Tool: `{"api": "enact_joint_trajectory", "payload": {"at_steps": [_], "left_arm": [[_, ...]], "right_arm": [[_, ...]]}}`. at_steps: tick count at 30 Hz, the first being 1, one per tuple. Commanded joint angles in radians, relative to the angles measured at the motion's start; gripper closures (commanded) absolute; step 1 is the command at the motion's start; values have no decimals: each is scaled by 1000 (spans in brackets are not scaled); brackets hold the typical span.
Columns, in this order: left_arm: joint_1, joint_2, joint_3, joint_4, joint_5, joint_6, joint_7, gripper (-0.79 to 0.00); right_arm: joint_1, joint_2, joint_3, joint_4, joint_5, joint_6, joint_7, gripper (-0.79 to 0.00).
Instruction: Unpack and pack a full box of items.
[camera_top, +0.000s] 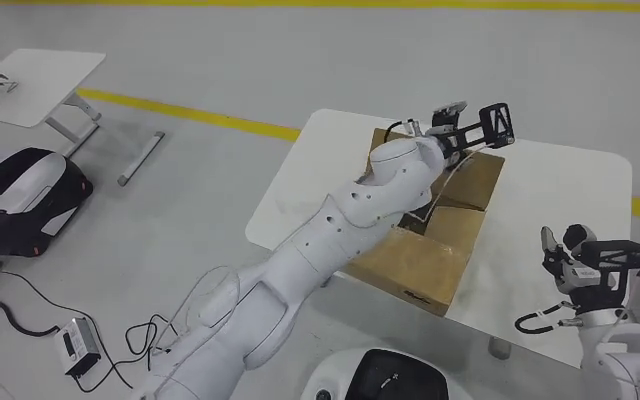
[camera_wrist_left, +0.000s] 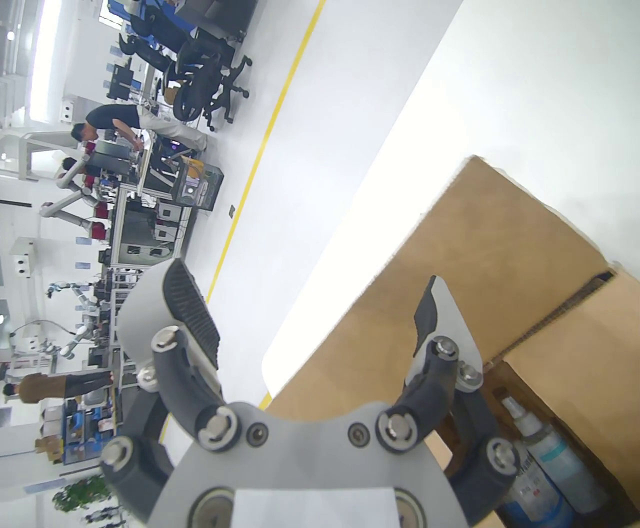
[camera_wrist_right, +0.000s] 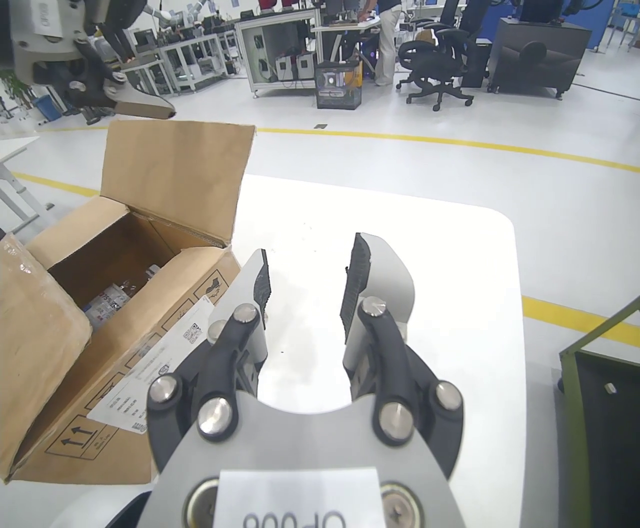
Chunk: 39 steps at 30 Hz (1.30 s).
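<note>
An open cardboard box (camera_top: 440, 250) lies on the white table (camera_top: 560, 190), one flap (camera_wrist_right: 175, 175) standing upright at its far end. Inside it are clear spray bottles (camera_wrist_left: 540, 450) with blue and white labels (camera_wrist_right: 110, 300). My left gripper (camera_top: 503, 124) hovers above the far flap (camera_wrist_left: 500, 250), open and holding nothing (camera_wrist_left: 310, 310); one of its fingers (camera_wrist_right: 142, 106) shows over the flap's top edge. My right gripper (camera_wrist_right: 310, 280) is open and holds nothing, low over the bare table beside the box, toward the near right (camera_top: 560, 242).
The table's rounded far edge (camera_wrist_right: 500, 220) lies beyond the right gripper. A dark green cart (camera_wrist_right: 600, 400) stands off the table's side. A small white table (camera_top: 40, 80) and a black unit (camera_top: 35, 195) are on the floor far to the left.
</note>
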Motion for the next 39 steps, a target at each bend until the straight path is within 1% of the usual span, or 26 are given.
{"api": "enact_joint_trajectory", "payload": {"at_steps": [1, 3, 5, 6, 7, 9, 11, 12, 18, 19, 20, 24, 25, 26, 27, 29, 30, 31, 35, 36, 39], "left_arm": [[129, 32, -84, -205, -19, -119, -40, -785], [241, 53, -164, -337, -123, -219, -73, -785], [318, 70, -210, -448, -141, -303, -127, -785], [355, 76, -227, -485, -158, -333, -139, -785], [389, 80, -246, -513, -195, -346, -146, -785], [435, 87, -266, -559, -245, -391, -178, -785], [471, 92, -285, -577, -337, -424, -190, -785], [478, 94, -292, -584, -355, -425, -201, -785], [478, 94, -292, -584, -355, -425, -201, -785], [478, 94, -292, -584, -355, -425, -201, -785], [478, 94, -292, -584, -355, -425, -201, -785], [478, 94, -292, -584, -355, -425, -201, -785], [486, 95, -285, -580, -346, -422, -197, -785], [493, 95, -276, -563, -368, -423, -199, -785], [489, 95, -269, -541, -398, -429, -219, -785], [459, 94, -237, -465, -451, -456, -348, -785], [430, 92, -228, -442, -496, -453, -401, -785], [405, 91, -219, -419, -528, -433, -432, -785], [305, 94, -145, -291, -629, -358, -508, -785], [279, 97, -119, -264, -654, -345, -520, -785], [213, 106, -74, -195, -756, -307, -558, -785]], "right_arm": [[6, 0, -5, 6, -1, -2, 1, -360], [12, 0, -11, 12, -3, -3, 3, -357], [16, 0, -15, 17, -5, -4, 3, -360], [18, 0, -16, 18, -6, -4, 5, -360], [20, 0, -18, 20, -6, -5, 5, -360], [22, 0, -22, 24, -8, -6, 7, -360], [25, 0, -26, 26, -8, -7, 8, -360], [26, 0, -28, 27, -9, -7, 8, -363], [30, 0, -40, 30, -11, -9, 12, -388], [31, 0, -42, 32, -11, -9, 12, -409], [31, 0, -43, 34, -11, -9, 12, -449], [34, -1, -51, 36, -11, -6, 12, -496], [35, -1, -52, 37, -12, -5, 13, -545], [36, 0, -53, 37, -13, -6, 14, -653], [36, 0, -54, 37, -12, -7, 14, -785], [38, 0, -55, 37, -12, -11, 14, -785], [39, 0, -55, 38, -13, -12, 14, -785], [39, 0, -55, 37, -13, -12, 15, -785], [33, 2, -46, 31, -15, -8, 15, -785], [30, 2, -44, 29, -14, -8, 14, -785], [22, 3, -38, 24, -14, -4, 14, -785]]}}
